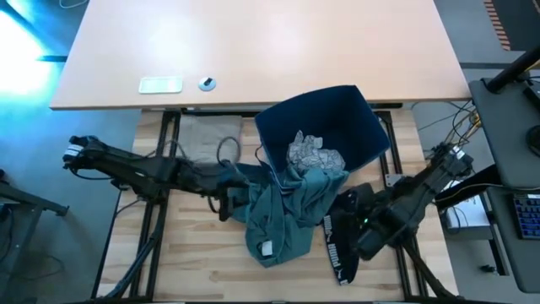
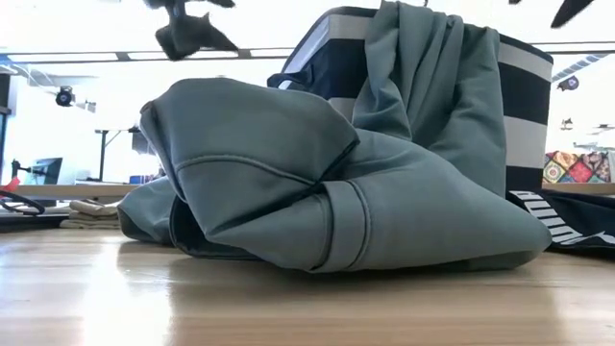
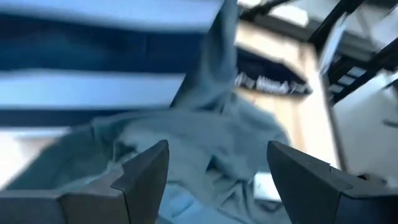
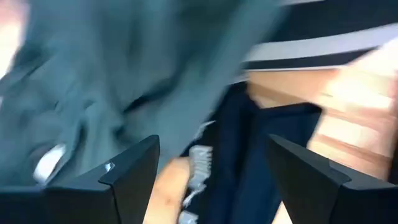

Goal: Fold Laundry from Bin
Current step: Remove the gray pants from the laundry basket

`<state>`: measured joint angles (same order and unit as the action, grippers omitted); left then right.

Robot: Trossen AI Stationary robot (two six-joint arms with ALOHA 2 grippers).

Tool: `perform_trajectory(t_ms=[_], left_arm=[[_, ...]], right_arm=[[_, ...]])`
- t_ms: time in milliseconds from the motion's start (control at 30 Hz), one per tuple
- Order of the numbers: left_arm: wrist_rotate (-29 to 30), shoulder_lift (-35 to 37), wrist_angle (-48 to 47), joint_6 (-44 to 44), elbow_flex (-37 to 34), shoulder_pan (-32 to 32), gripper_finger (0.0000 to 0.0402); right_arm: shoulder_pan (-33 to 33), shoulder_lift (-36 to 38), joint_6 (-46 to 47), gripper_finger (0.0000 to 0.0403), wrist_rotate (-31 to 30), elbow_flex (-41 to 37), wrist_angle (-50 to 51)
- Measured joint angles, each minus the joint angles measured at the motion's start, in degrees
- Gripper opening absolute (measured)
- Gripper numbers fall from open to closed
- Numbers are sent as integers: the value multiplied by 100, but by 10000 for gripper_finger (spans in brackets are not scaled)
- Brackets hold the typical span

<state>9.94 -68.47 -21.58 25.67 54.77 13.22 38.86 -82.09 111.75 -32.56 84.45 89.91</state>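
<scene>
The navy striped bin stands on the wooden table and holds small grey pieces. The large teal-green garment hangs over the bin's near rim, and its lower part lies heaped on the table. The navy garment with white lettering lies on the table to the right of it. The beige garment lies flat at the far left. My left gripper is open above the teal garment's left edge. My right gripper is open above the navy garment.
A white flat device and a small round object lie on the pale table beyond. A dark cable loops over the beige garment. The wooden table is bare near the front left.
</scene>
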Motion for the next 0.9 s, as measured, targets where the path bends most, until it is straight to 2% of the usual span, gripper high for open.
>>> perform_trajectory(t_ms=[100, 200, 300, 400, 467, 567, 667, 700, 900], left_arm=[[0, -334, 108, 67, -165, 103, 256], [-1, -718, 391, 160, -348, 184, 256], [1, -1139, 884, 379, -559, 239, 256], [3, -1605, 1394, 664, -787, 249, 256], [-1, -1874, 1497, 850, -884, 250, 256], [8, -2130, 1556, 1116, -926, 248, 256], [94, -2227, 1557, 1300, -949, 248, 256], [136, -2225, 1544, 1333, -953, 248, 256], [275, -1811, 1298, 1440, -944, 168, 256]], right_arm=[[-255, 398, 78, 283, -138, -664, -139], [-525, 696, -708, 284, -522, -1317, -1051], [-877, 1049, -2478, 278, -698, -1840, -2440], [-1205, 1199, -4493, 260, -683, -2314, -4473], [-1399, 1206, -5512, 235, -498, -2498, -5801], [-1598, 1192, -6389, 162, -447, -2532, -7089], [-1680, 1156, -6978, 52, -462, -2249, -7252], [-1700, 1113, -7152, 32, -504, -2108, -7240], [-1600, 999, -8594, 10, -473, -842, -7325]])
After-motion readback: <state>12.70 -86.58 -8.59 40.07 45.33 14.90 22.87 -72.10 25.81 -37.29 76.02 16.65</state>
